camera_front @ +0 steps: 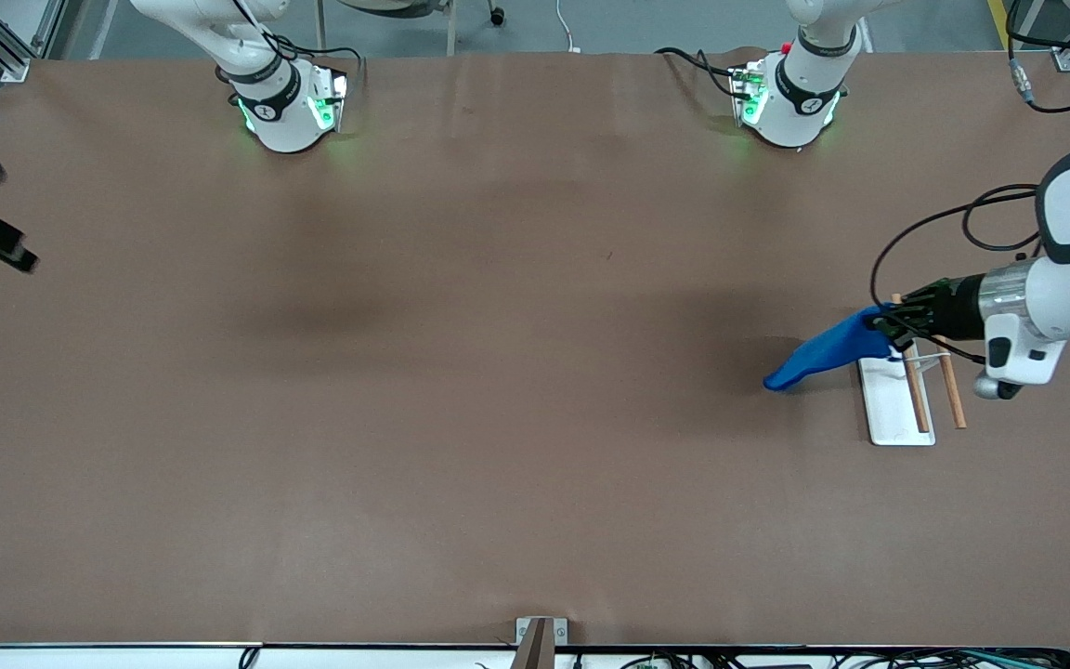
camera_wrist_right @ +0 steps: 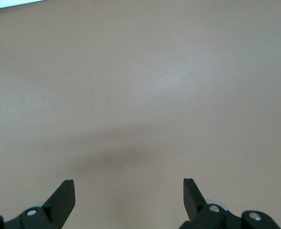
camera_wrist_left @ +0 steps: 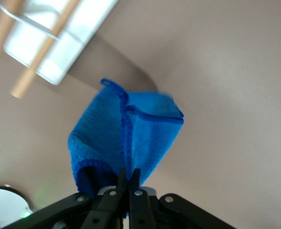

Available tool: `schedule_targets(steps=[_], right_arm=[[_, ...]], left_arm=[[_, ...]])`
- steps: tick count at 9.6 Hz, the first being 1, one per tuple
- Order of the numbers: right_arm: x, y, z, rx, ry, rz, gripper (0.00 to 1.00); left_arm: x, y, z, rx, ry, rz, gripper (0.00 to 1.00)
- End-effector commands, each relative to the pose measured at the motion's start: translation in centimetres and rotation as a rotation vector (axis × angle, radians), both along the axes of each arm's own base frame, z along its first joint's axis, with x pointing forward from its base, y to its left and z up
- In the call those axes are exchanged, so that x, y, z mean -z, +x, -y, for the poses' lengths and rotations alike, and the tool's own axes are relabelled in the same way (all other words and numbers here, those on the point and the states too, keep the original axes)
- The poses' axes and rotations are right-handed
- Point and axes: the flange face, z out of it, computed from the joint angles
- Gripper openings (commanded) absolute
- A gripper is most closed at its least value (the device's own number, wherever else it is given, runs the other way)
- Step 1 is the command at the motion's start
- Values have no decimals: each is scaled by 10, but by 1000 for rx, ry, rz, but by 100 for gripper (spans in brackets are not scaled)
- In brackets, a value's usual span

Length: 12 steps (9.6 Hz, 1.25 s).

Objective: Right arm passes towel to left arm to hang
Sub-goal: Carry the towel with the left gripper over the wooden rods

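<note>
The bright blue towel hangs from my left gripper, which is shut on one edge of it. The towel is held in the air beside the small rack, a white base with thin wooden rods. In the left wrist view the towel droops from the shut gripper, its small loop tag showing at a corner, with the rack below. My right gripper is at the right arm's end of the table; in the right wrist view it is open and empty over bare table.
The brown table is bare apart from the rack. The two arm bases stand along the table's edge farthest from the front camera. A small bracket sits at the nearest edge.
</note>
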Motion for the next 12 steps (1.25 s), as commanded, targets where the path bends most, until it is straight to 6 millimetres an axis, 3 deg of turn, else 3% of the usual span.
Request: schedule_targets(steps=[1, 7, 12], right_arm=[[-5, -1, 2, -18, -14, -14, 100], [-9, 0, 8, 1, -47, -2, 100], [-10, 1, 6, -1, -44, 2, 100]], left_arm=[[21, 1, -36, 36, 64, -3, 0], [18, 22, -115, 198, 93, 76, 0], [27, 26, -158, 280, 129, 99, 0]])
